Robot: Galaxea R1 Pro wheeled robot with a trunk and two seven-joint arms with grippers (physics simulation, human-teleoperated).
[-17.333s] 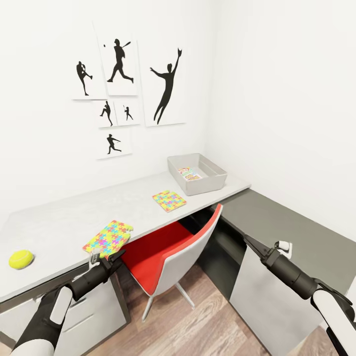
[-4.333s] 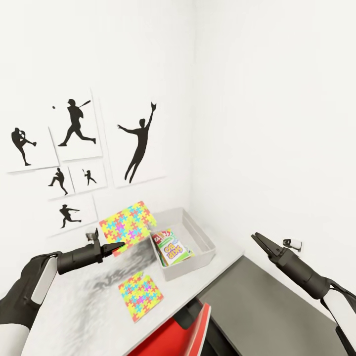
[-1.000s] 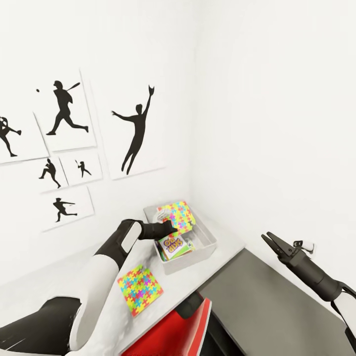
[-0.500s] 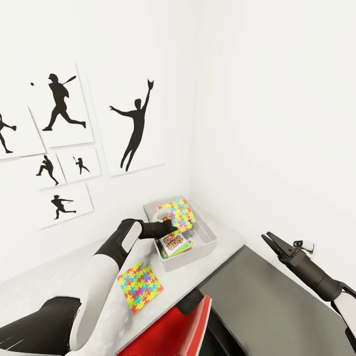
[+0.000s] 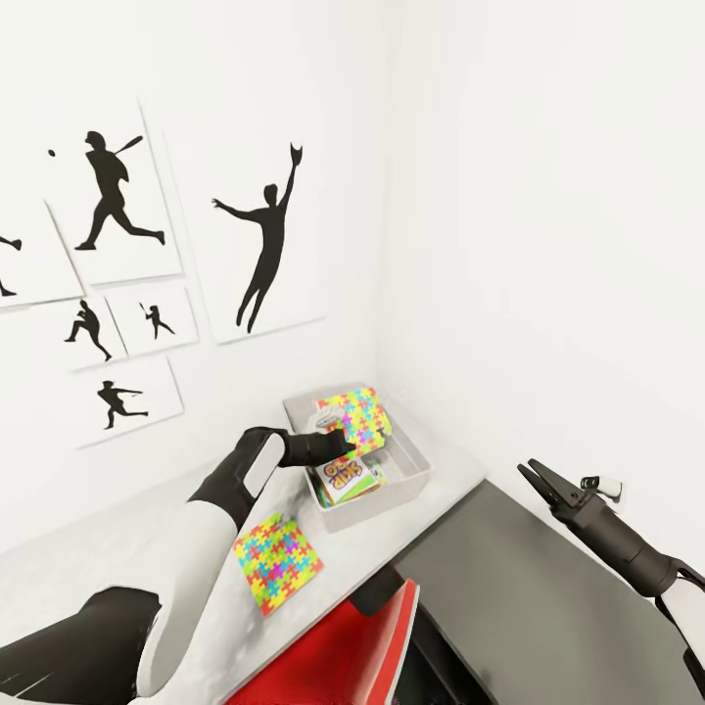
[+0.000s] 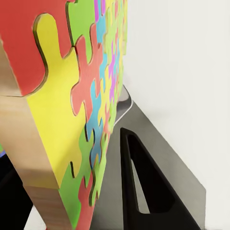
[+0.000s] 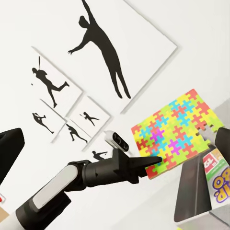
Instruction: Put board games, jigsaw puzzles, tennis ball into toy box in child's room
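My left gripper (image 5: 345, 432) is shut on a multicoloured jigsaw puzzle (image 5: 356, 418), holding it tilted on edge above the light-grey toy box (image 5: 399, 493) at the table's far corner. Up close, the jigsaw puzzle (image 6: 72, 96) stands beside one black finger (image 6: 143, 191). The same puzzle (image 7: 175, 132) and left gripper (image 7: 152, 162) also appear in the right wrist view. Board games (image 5: 349, 477) lie inside the box. A second jigsaw puzzle (image 5: 277, 563) lies flat on the table (image 5: 117, 568). My right gripper (image 5: 534, 477) hangs open and empty over the dark cabinet.
A red chair (image 5: 343, 656) is tucked under the table's near edge. A lower dark-grey cabinet top (image 5: 548, 607) runs along the right wall. Silhouette posters (image 5: 264, 245) hang on the wall behind the table, and walls close in on the box's corner.
The view has shifted slightly. The left gripper has turned the held puzzle a little more upright over the toy box. The right arm has stayed put.
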